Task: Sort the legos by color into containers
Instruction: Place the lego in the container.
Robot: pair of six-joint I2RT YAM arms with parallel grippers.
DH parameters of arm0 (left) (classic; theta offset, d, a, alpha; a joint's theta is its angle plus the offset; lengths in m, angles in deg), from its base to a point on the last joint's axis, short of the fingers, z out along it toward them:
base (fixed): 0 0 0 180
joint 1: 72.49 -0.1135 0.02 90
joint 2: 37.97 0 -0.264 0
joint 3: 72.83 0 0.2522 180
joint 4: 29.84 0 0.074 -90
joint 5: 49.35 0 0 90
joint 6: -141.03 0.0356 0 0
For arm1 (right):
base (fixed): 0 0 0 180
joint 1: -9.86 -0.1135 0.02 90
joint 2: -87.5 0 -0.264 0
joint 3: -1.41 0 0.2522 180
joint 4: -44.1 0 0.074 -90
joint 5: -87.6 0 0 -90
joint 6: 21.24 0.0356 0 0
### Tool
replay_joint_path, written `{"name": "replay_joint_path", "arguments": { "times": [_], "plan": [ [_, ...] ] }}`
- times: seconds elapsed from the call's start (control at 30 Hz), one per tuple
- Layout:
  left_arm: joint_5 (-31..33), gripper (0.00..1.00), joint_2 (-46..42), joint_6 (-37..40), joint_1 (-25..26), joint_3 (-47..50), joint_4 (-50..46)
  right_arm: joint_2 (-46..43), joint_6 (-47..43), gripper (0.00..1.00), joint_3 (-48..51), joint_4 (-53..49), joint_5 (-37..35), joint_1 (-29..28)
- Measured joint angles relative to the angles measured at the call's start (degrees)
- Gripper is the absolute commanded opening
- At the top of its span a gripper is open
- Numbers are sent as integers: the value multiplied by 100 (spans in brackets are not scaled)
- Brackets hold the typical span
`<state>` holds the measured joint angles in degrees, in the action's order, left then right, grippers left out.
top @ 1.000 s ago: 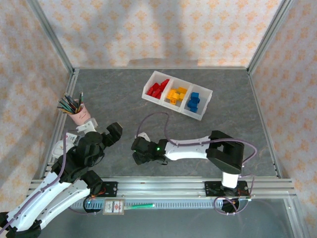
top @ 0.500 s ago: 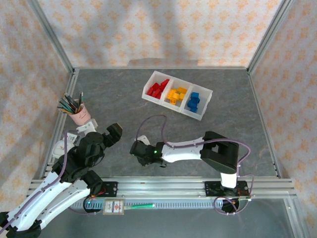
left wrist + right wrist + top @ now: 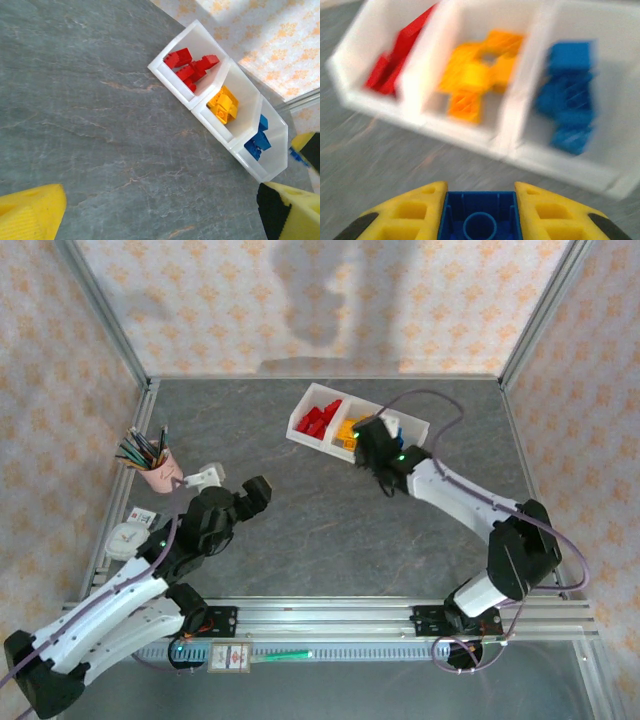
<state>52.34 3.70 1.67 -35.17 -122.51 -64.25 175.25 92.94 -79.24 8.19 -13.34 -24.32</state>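
Lego (image 3: pixel 480 222), blue, sits clamped in the right hand (image 3: pixel 480 195), with the three-compartment tray (image 3: pixel 470 134) just ahead.

Pink pencil cup (image 3: pixel 155 476) holding dark pencils (image 3: pixel 140 447), grey marbled tabletop (image 3: pixel 300 530), orange-patterned walls (image 3: pixel 200 310), metal rail (image 3: pixel 330 612) along near edge

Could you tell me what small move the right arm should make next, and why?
Probably shift the right gripper sideways and forward until it is over the blue compartment, then open. Its jaws are shut on a blue brick, which in the wrist view lines up with the yellow-orange compartment instead.
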Motion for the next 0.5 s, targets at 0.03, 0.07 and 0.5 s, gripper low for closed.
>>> {"name": "replay_joint_path", "arguments": {
  "times": [0.03, 0.07, 0.5],
  "plan": [
    [-57, 99, 168, 42, 0, 0, 166, 85, -59, 27, -70, -2, -4, 251],
    [-85, 99, 284, 72, 0, 0, 271, 184, -109, 27, -151, -2, 9, 459],
    [-345, 99, 1386, 592, -481, -13, 1456, 1180, -636, 100, -857, 197, -2, 1659]
  ]
}}
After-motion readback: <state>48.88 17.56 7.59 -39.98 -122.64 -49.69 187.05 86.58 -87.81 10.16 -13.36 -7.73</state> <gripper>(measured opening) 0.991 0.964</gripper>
